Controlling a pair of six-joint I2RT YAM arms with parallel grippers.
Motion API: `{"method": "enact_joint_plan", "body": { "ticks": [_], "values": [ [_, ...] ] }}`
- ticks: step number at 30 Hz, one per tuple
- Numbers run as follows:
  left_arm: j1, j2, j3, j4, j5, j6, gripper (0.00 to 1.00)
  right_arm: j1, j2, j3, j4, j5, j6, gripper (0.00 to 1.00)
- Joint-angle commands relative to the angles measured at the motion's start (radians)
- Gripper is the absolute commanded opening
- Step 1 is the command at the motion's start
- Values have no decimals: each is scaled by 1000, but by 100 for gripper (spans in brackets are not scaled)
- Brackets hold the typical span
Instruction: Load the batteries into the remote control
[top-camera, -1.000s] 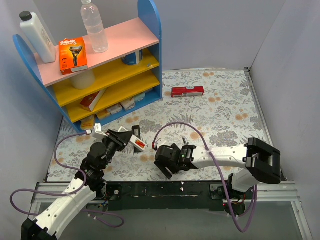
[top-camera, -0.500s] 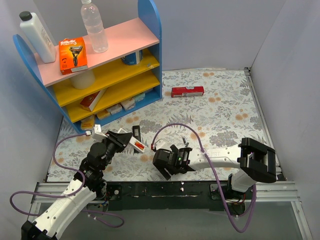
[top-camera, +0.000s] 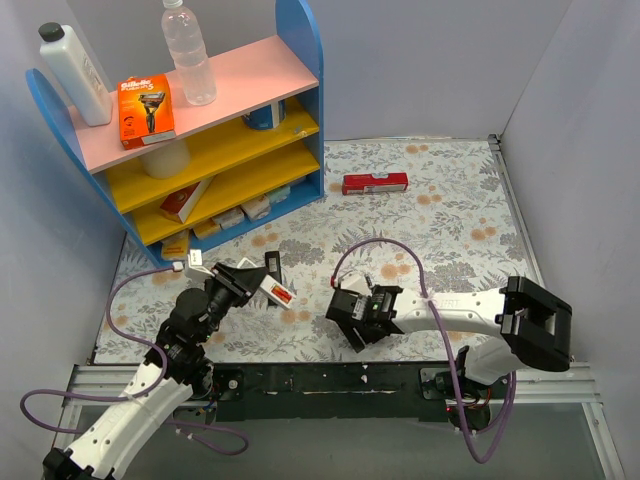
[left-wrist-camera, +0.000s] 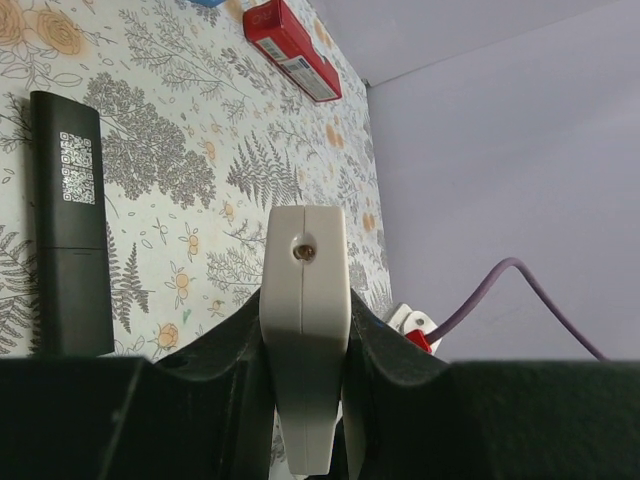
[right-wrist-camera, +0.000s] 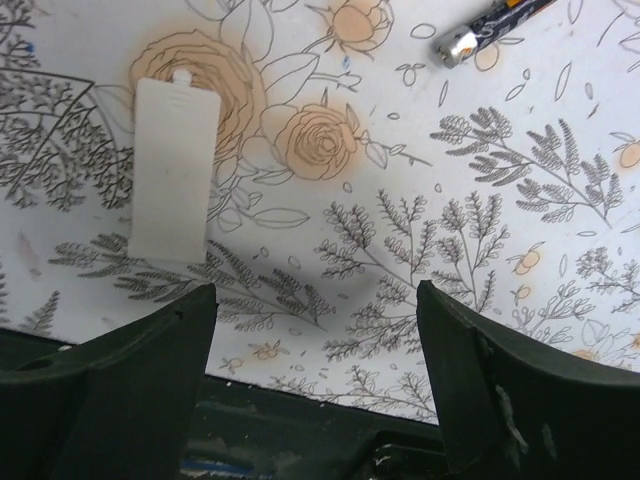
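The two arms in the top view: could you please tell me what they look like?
The left arm and right arm have white links joined by black joints and motor housings. The left tool and right tool are black, each with two fingers. A purple cable loops loosely along each arm.

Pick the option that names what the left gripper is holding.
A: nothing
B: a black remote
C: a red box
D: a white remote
D: in the left wrist view the left gripper is closed on both sides of the white remote, while the black remote lies apart from it on the table.
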Motion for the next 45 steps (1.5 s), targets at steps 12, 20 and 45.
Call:
{"method": "enact_joint_plan", "body": {
  "ticks": [12,20,45],
  "values": [
    [0,-36,-59,50,78,-24,0,-3,26,130,100,-143,114,82],
    [0,-8,-109,135,151,-33,0,3,-38,128,274,-197,-4,80],
    [0,21,-137,213,194,-56,0,5,91,311,477,-312,-263,43]
  ]
}}
